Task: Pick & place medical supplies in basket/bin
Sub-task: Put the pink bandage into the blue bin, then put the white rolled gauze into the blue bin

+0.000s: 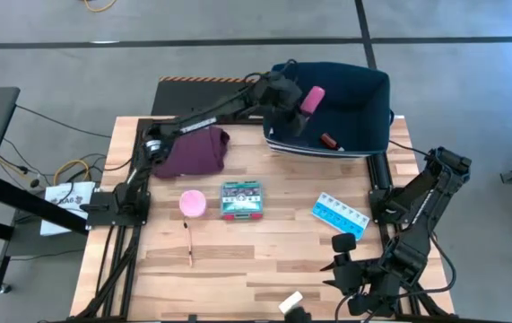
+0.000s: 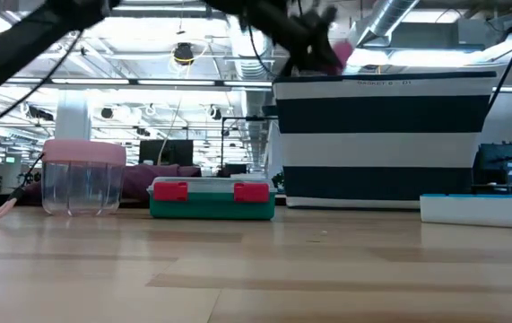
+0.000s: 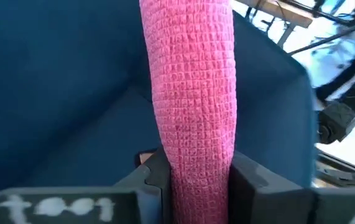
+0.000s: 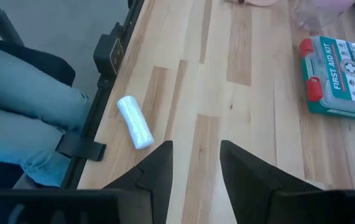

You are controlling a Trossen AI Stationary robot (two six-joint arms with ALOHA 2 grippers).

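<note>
Left tool (image 1: pixel 302 109) over the navy bin (image 1: pixel 363 90), fingers (image 3: pixel 155 180) clamped on a pink bandage roll (image 3: pixel 193 93); roll stands out ahead of the tool above the bin's interior; red-capped vial (image 1: pixel 329 141) on the bin floor just below the tool. Right tool (image 4: pixel 193 162) at the near edge of the surface (image 1: pixel 256 260), fingers parted, nothing between them; white roll (image 4: pixel 133 122) beside it near the edge; first aid box (image 4: pixel 342 78) further ahead; pill organizer (image 1: pixel 340 214) near the right arm.
</note>
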